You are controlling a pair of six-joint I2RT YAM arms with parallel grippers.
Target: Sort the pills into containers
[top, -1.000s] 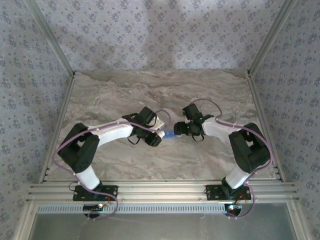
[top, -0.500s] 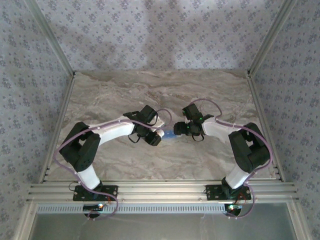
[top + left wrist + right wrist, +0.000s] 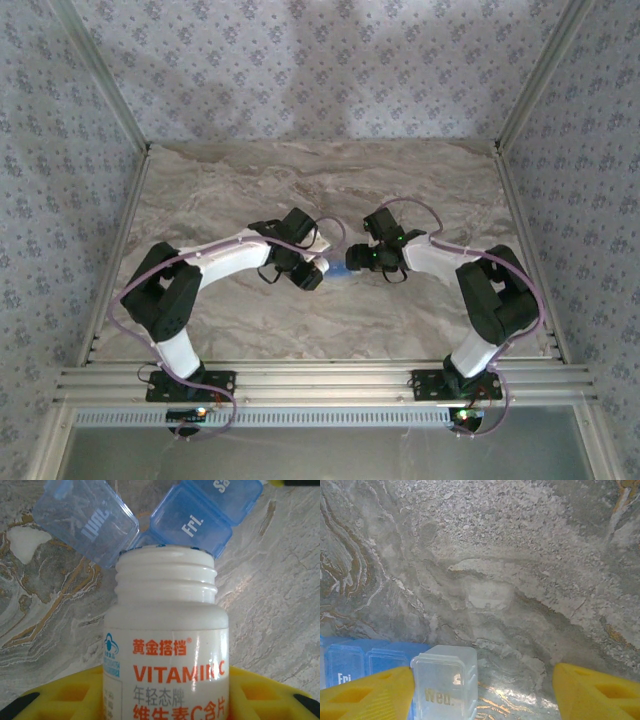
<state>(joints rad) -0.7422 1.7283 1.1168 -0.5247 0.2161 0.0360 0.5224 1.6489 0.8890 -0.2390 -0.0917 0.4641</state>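
Left tool (image 3: 165,697) clamps vit. bottle (image 3: 167,625), neck hides pill box (image 3: 192,522) mid, right tool (image 3: 482,680) spread, empty

1. Two arms are bolted at the near edge of the table (image 3: 200,200), one on the left and one on the right, and both bend in toward its middle.
2. The pill box (image 3: 341,270) lies on the table there, between the left gripper (image 3: 312,274) and the right gripper (image 3: 360,262).
3. A bottle (image 3: 166,645) sits between the left gripper's fingers (image 3: 55,700), with its mouth toward the pill box.
4. Just beyond that mouth, the Thu lid (image 3: 90,522) stands tilted up to the left. The Fri compartment (image 3: 192,522) lies to its right.
5. Seen from the right wrist, the Wed lid (image 3: 445,680) stands raised between that gripper's fingers (image 3: 370,695), just beside the one on the left. The rest of the box runs off to the left behind that finger.
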